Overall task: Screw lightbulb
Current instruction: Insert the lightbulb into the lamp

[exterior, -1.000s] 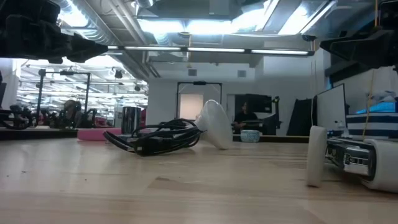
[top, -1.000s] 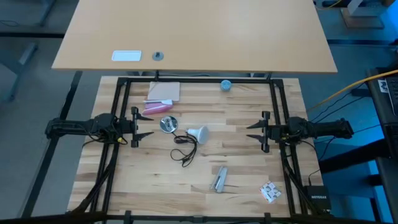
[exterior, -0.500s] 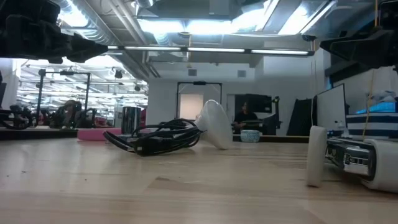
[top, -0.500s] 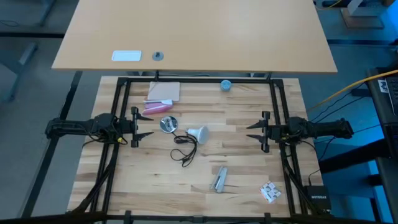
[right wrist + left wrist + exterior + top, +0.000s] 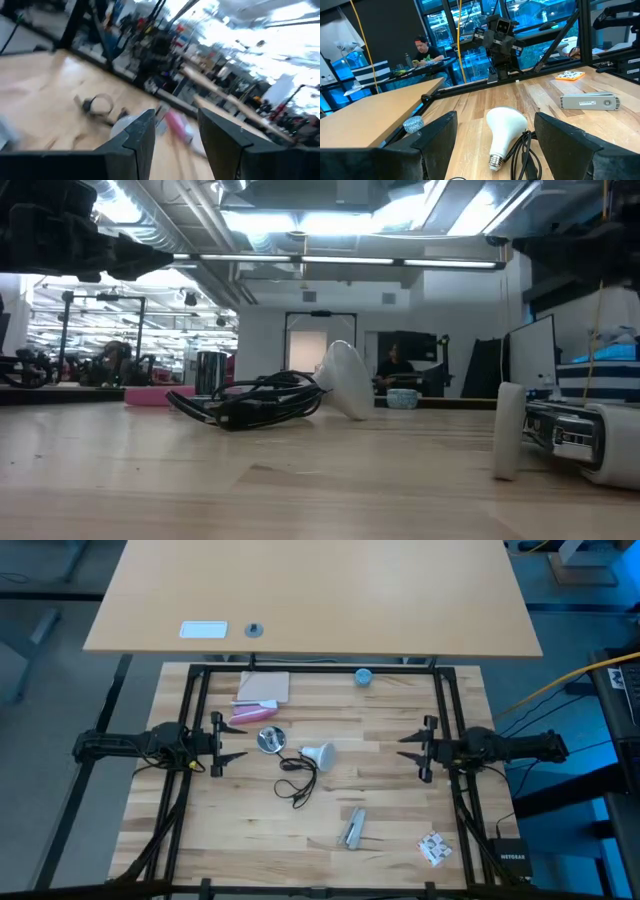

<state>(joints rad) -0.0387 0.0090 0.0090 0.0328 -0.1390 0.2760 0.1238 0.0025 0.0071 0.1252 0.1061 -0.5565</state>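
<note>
The white lightbulb (image 5: 318,753) lies on its side in the middle of the table. It also shows in the low view (image 5: 345,380) and in the left wrist view (image 5: 504,127), with its metal screw base (image 5: 494,161) toward my left gripper. A tangled black cord (image 5: 298,776) lies beside it, and a shiny silver disc (image 5: 270,740) lies to its left. My left gripper (image 5: 236,743) is open and empty, left of the disc. My right gripper (image 5: 406,748) is open and empty, well to the right of the bulb.
A pink object (image 5: 248,713) and a tan sheet (image 5: 265,688) lie at the far left. A small blue object (image 5: 363,677) sits by the far edge. A grey tool (image 5: 353,827) and a small printed packet (image 5: 433,847) lie near the front. Black frame rails (image 5: 196,700) border the table.
My right gripper has risen a little, and its wrist view is blurred by motion. The bulb, the cord and my left gripper have stayed where they were.
</note>
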